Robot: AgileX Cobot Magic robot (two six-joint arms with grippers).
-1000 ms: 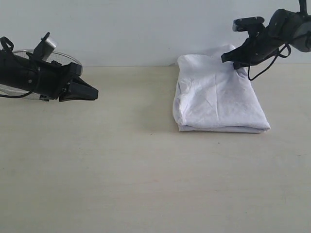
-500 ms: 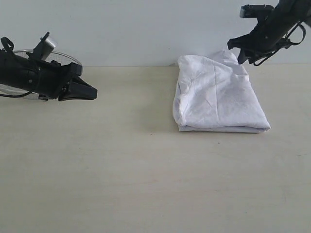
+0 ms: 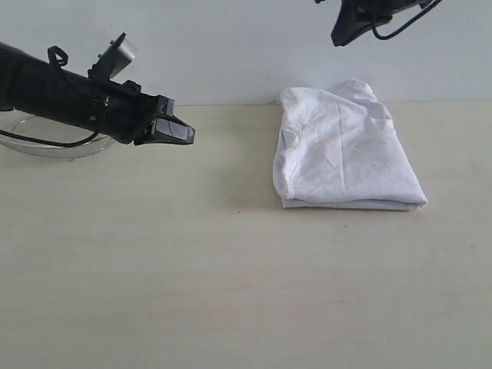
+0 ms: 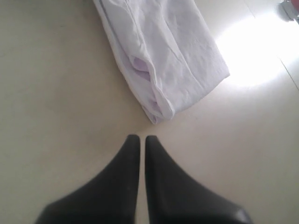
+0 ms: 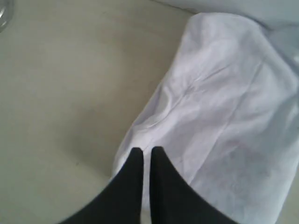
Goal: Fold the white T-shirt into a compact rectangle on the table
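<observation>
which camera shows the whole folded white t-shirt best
The exterior view: the white T-shirt lies whole on the table, every edge in frame, nothing in front. The left wrist view cuts part of it off at the picture's edge; the right wrist view shows only part, with the right gripper in front.

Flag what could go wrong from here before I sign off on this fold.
1. The white T-shirt bunches up at its far corner, by the back edge of the table; the rectangle may slump open.
2. The left end effector, shut, points at the shirt's layered edge; a low advance could snag and unfold it.
</observation>
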